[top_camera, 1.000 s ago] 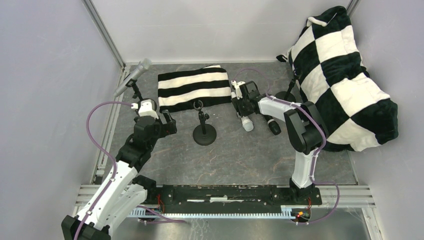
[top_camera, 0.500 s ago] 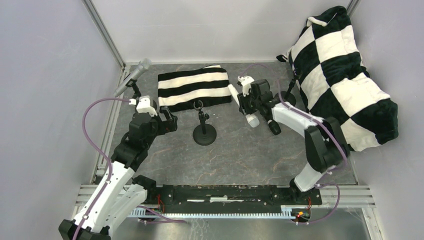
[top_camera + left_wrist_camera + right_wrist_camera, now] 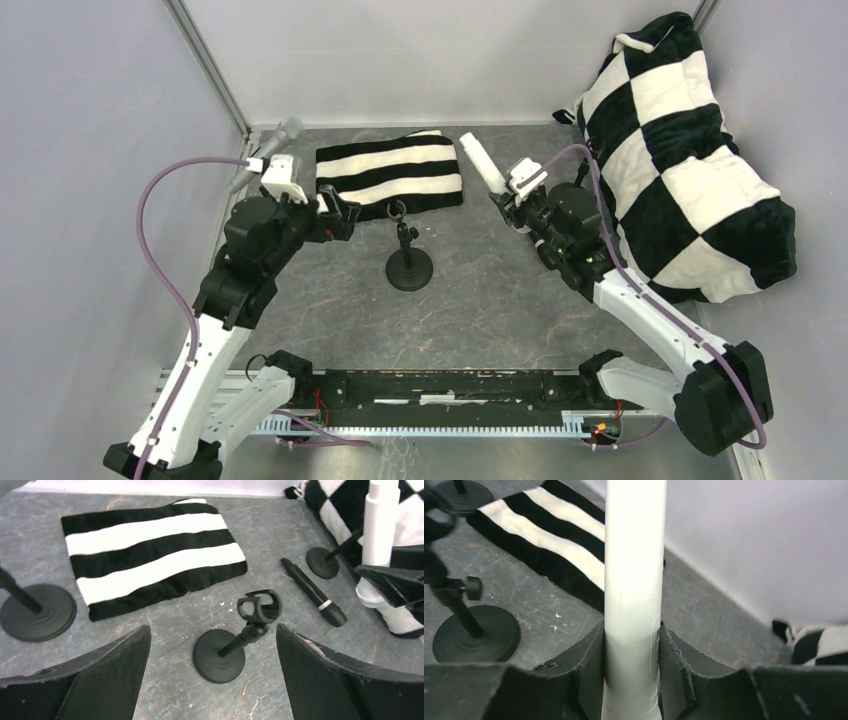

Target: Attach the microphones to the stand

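Note:
My right gripper (image 3: 508, 196) is shut on the white microphone (image 3: 482, 163) and holds it off the table, handle pointing up and back-left. In the right wrist view the white microphone (image 3: 634, 580) fills the gap between the jaws of the right gripper (image 3: 631, 655). The middle stand (image 3: 408, 266) has an empty clip (image 3: 259, 605). My left gripper (image 3: 342, 218) hangs open left of it, and the wrist view shows the left gripper (image 3: 212, 630) holding nothing. The black microphone (image 3: 312, 591) lies on the table. A silver-grey microphone (image 3: 272, 146) sits in the far-left stand.
A black-and-white striped cloth (image 3: 390, 176) lies at the back centre. A big checkered cushion (image 3: 690, 160) fills the right side. Another stand's base (image 3: 322, 562) sits beside the cushion. The left stand's base (image 3: 37, 611) is near the left wall.
My right gripper closed on the white microphone, lifted it off the table and swung it so the handle points up and back. My left arm rose higher above the table.

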